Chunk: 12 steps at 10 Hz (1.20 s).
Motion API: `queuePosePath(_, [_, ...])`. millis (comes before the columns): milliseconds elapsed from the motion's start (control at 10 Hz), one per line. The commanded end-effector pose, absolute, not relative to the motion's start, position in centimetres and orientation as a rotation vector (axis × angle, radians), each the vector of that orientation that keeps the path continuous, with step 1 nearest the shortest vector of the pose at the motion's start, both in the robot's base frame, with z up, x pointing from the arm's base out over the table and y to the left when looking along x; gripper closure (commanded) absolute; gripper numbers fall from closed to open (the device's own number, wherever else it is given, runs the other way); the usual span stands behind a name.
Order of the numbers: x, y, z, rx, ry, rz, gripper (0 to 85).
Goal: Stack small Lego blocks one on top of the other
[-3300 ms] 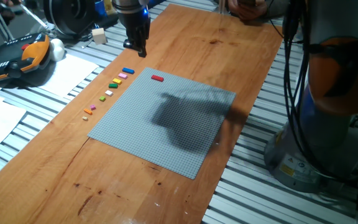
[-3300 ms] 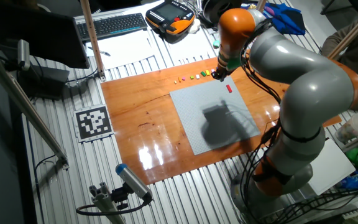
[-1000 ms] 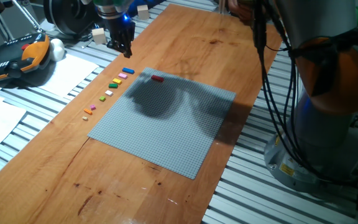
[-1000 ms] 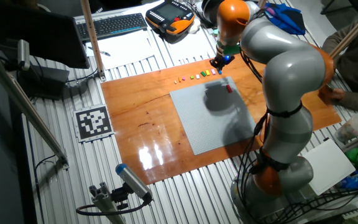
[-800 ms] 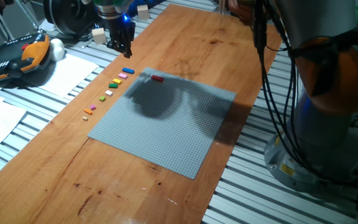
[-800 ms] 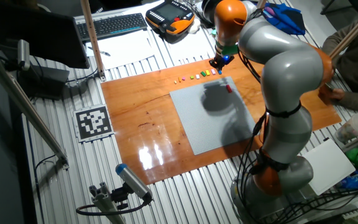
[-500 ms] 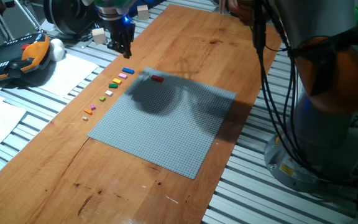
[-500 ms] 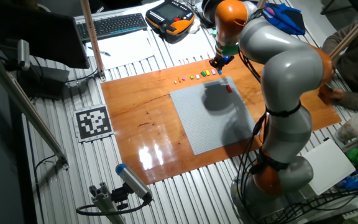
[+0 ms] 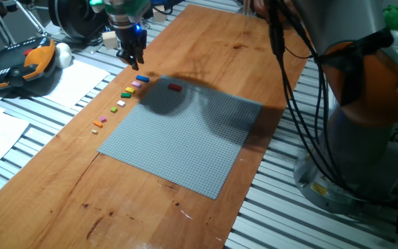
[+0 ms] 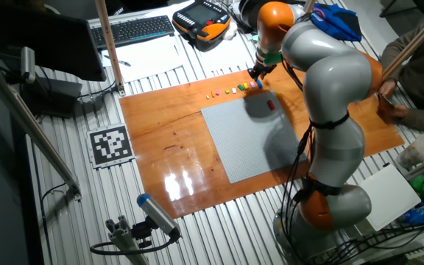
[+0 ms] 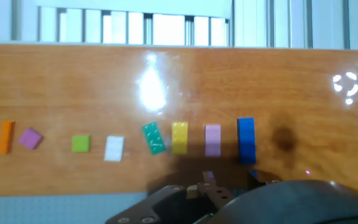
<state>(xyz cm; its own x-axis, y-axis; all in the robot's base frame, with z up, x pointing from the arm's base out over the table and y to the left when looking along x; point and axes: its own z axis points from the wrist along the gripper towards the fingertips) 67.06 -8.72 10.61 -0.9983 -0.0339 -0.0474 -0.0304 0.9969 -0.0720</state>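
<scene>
Blue brick (image 9: 141, 79) just below end effector (image 9: 133, 61)

In the hand view we see a row of small bricks on glossy orange-brown wood (image 11: 104, 93), just ahead of our dark grey gripper (image 9: 131, 61): a bright blue brick (image 11: 246, 140) nearest, then pale pink (image 11: 212, 139), yellow (image 11: 180, 137), teal green (image 11: 154, 138), white (image 11: 114, 148), lime green (image 11: 80, 144), purple (image 11: 30, 138) and orange (image 11: 6, 137). Below our gripper in one fixed view, a red brick (image 9: 175, 87) sits on the grey studded baseplate (image 9: 185, 145). Our arm (image 10: 330, 66) is silver-grey with orange joints.
</scene>
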Motion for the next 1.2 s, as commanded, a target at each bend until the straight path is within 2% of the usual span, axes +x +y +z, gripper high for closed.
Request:
queuePosePath(0, [67.3,-9.0,10.1,-0.058,3.088,-0.103,51.0])
queuePosePath(600, [68.9,-11.4,7.1,-0.107,3.092,-0.062,51.0])
queuePosePath(1100, [69.1,-12.2,4.7,-0.125,3.084,-0.046,51.0])
